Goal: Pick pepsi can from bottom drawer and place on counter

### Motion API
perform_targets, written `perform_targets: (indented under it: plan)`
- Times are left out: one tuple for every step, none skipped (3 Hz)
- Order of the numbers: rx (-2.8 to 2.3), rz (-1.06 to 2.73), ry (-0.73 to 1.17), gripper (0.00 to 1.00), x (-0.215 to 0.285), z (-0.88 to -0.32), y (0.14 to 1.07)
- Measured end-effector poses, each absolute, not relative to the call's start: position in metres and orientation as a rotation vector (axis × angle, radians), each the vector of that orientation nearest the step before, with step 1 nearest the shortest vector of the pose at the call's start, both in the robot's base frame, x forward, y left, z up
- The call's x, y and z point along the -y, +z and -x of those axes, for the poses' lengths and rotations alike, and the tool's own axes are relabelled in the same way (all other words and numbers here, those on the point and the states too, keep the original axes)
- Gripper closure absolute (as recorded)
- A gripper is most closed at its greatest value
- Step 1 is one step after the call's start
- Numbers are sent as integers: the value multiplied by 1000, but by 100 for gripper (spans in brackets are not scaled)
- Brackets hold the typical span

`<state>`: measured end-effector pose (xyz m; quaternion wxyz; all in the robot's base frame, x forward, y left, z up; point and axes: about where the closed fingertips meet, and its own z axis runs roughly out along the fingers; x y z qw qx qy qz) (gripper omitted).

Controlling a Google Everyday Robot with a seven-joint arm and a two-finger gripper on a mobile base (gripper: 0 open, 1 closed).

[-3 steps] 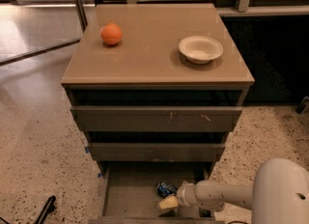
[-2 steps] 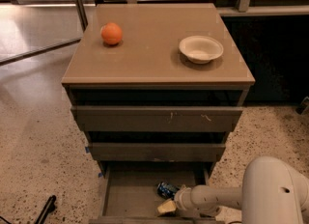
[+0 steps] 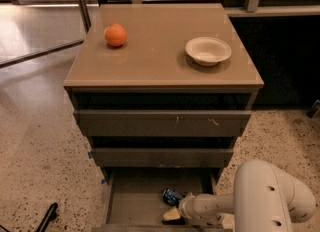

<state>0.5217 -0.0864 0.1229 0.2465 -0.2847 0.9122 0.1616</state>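
Down in the bottom drawer (image 3: 132, 203): gripper (image 3: 171, 215) is sitting low by the front edge, coming in from the right.
pepsi can (image 3: 172, 196): lying just behind the gripper, toward the back of the drawer. Looks like it's on its side, but that's hard to be sure of. Can't say if the two are touching.
gripper state: honestly can't tell if it's open or closed, and nothing is looking gripped yet.
risk 1: I'm guessing the can is going to roll or get shoved deeper if the gripper is bumping it side-on.
risk 2: the middle drawer (image 3: 162, 157) front is set back behind the gripper, so a lift that drifts back is probably going to be clipping it with the wrist or the can.
risk 3: counter (image 3: 160, 68) is sitting well above the gripper, with an orange (image 3: 115, 34) up-left and a bowl (image 3: 208, 50) up-right of it, so a sloppy placement is risking a knock on either.
arm pose: white forearm (image 3: 215, 205) is running almost level into the drawer, and the fat elbow (image 3: 270, 201) is bulging out to the gripper's right, outside the cabinet.
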Motion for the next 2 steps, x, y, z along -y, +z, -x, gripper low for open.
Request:
perform_targets:
  plan:
    - [-2496, 764, 389, 7, 88, -532, 111]
    - [-2495, 765, 387, 26, 87, -532, 111]
